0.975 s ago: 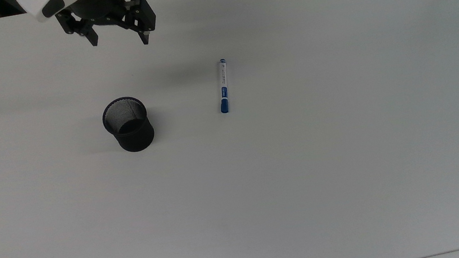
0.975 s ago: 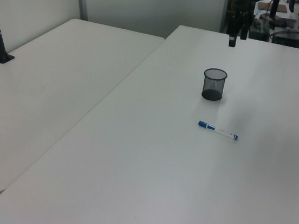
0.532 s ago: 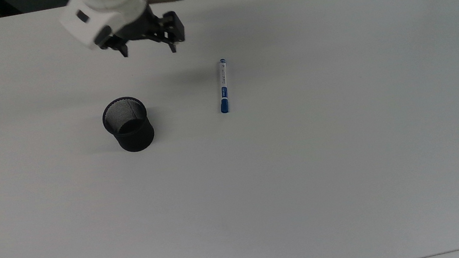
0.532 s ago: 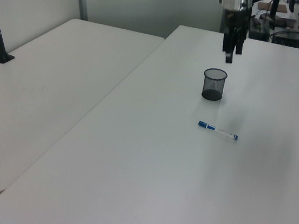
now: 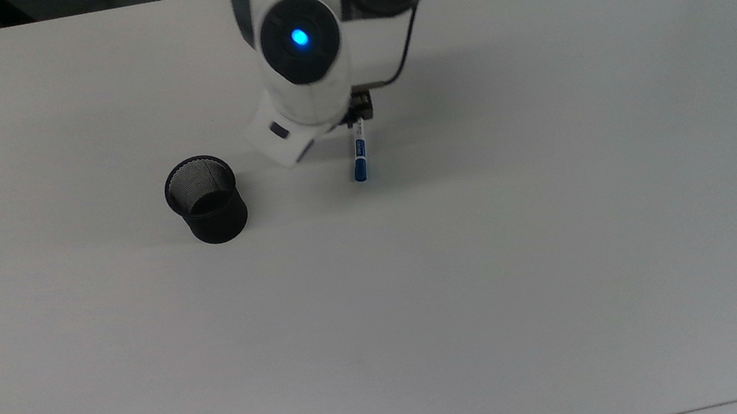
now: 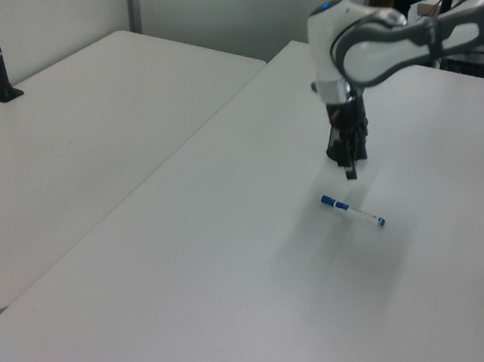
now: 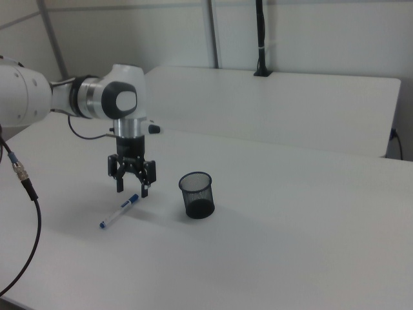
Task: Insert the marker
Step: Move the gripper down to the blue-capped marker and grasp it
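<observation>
arm [image 5: 308, 48] hides marker [image 5: 359, 161] upper end.

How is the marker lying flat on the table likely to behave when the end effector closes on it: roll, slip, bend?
The marker is a slim round barrel lying flat on the smooth white table, so a nudge would probably roll it. It looks rigid and light, unlikely to bend. The open end effector hovers above one end, so an off-centre grasp may let it tilt.

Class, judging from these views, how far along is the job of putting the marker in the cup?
Done: the tool hangs open above the marker. In hand: nothing; the marker lies flat on the table. Left: grasp it, lift it, and drop it into the empty mesh cup.
</observation>
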Robot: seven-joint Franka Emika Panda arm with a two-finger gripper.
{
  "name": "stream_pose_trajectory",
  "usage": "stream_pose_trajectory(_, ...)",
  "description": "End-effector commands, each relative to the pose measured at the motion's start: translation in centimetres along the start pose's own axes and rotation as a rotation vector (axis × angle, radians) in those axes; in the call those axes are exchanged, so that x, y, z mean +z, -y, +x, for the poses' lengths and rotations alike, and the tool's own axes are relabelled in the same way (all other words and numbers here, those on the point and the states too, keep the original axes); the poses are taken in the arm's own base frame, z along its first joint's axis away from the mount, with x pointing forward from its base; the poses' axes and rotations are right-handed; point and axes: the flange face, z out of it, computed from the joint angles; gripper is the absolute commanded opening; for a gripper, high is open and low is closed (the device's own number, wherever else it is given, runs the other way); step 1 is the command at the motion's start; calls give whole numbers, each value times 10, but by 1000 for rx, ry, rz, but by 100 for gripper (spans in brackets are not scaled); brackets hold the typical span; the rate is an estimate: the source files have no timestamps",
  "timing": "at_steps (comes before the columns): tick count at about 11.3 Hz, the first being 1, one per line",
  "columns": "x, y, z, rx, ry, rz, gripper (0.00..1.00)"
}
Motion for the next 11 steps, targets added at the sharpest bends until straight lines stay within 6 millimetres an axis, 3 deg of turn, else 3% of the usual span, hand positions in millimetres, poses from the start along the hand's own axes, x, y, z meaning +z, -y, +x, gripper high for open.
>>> stream_pose_trajectory(1, 26, 33, 21, 21, -35, -56, 78)
stream_pose_trajectory(6, 39, 43, 32, 61, -67, -62, 45)
stream_pose_trajectory(9, 45, 50, 33, 54, -60, -67, 37)
stream_pose_trajectory(11, 49, 50, 34, 54, -54, -69, 22)
